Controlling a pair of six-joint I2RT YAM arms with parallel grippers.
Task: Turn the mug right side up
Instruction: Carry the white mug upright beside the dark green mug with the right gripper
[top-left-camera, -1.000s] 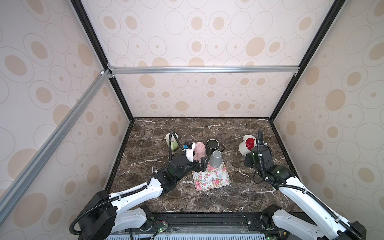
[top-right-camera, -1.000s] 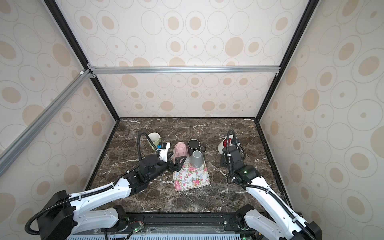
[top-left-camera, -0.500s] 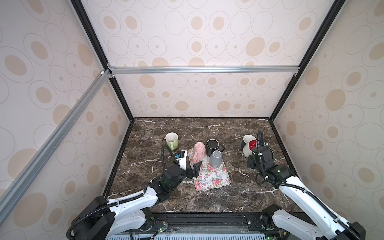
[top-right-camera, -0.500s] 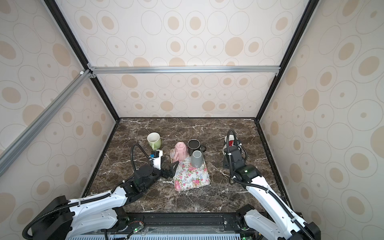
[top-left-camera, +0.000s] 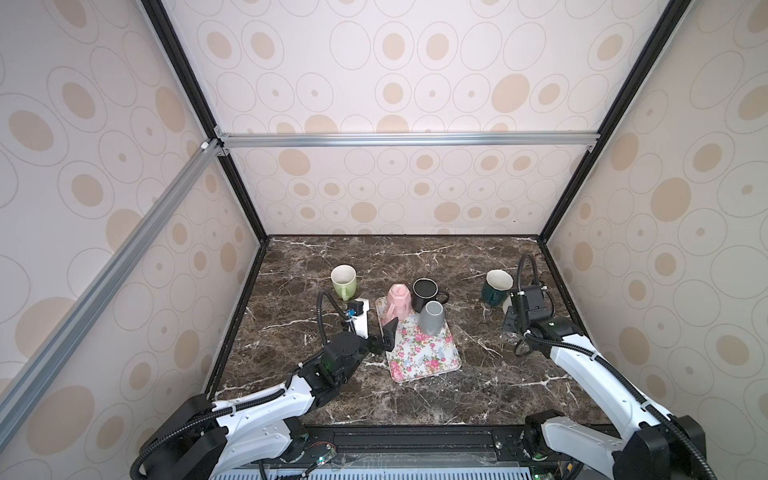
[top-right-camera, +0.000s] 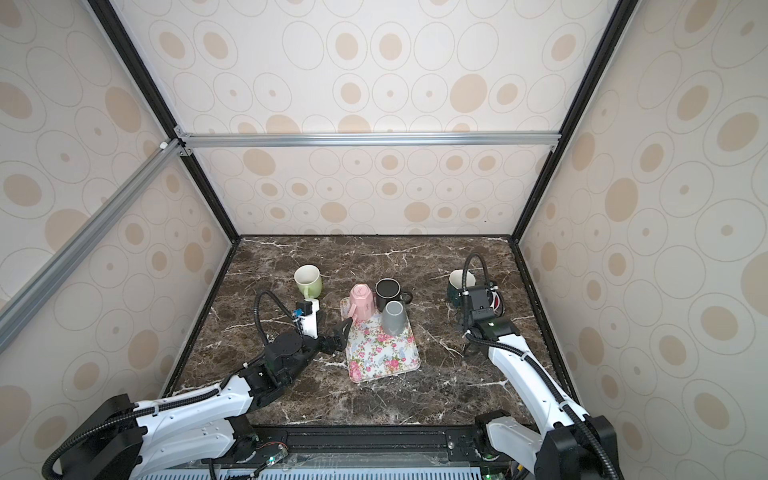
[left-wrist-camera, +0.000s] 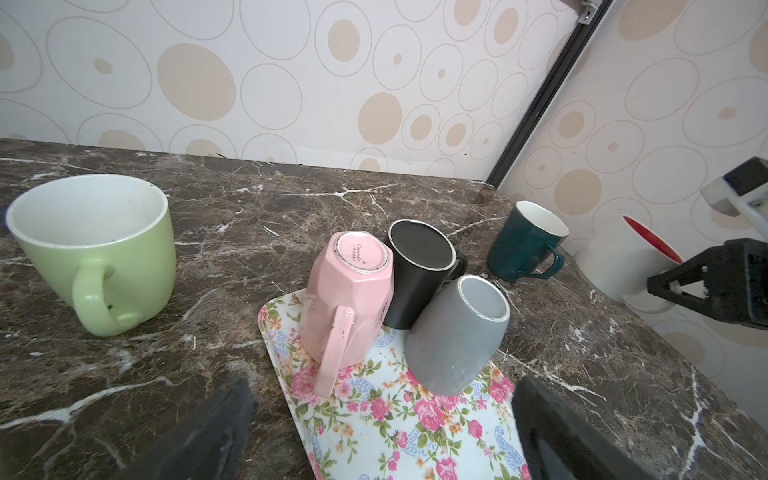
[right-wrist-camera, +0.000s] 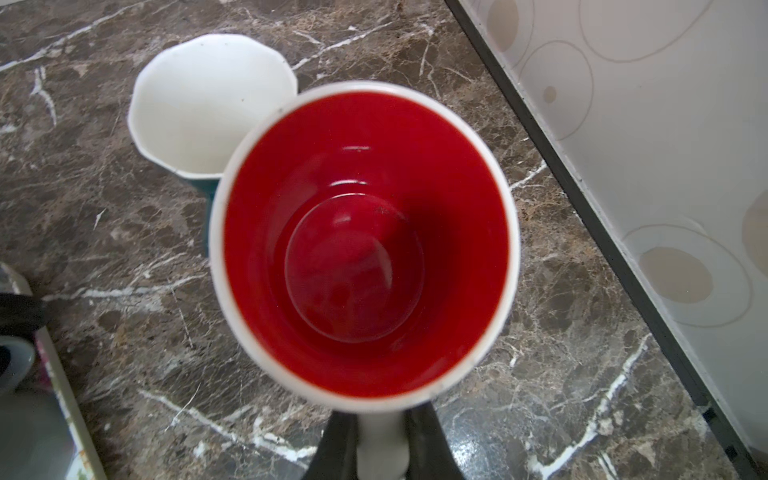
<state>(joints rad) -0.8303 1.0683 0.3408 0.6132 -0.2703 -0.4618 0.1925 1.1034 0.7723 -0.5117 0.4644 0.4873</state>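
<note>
The right pincer (right-wrist-camera: 380, 457) pinches the handle (right-wrist-camera: 380, 424) of the white ceramic mug with red inside (right-wrist-camera: 365, 241), mouth-up just ahead of it, while the left pincer (left-wrist-camera: 386, 436) hangs spread; a slipping handle could swing that mug into the dark-teal ceramic mug (right-wrist-camera: 208, 120) just beyond.

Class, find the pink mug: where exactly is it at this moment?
In both top views the pink mug stands upside down near mid-table, on the far left corner of the floral tray, with the black mug close beside it on the right.
</note>
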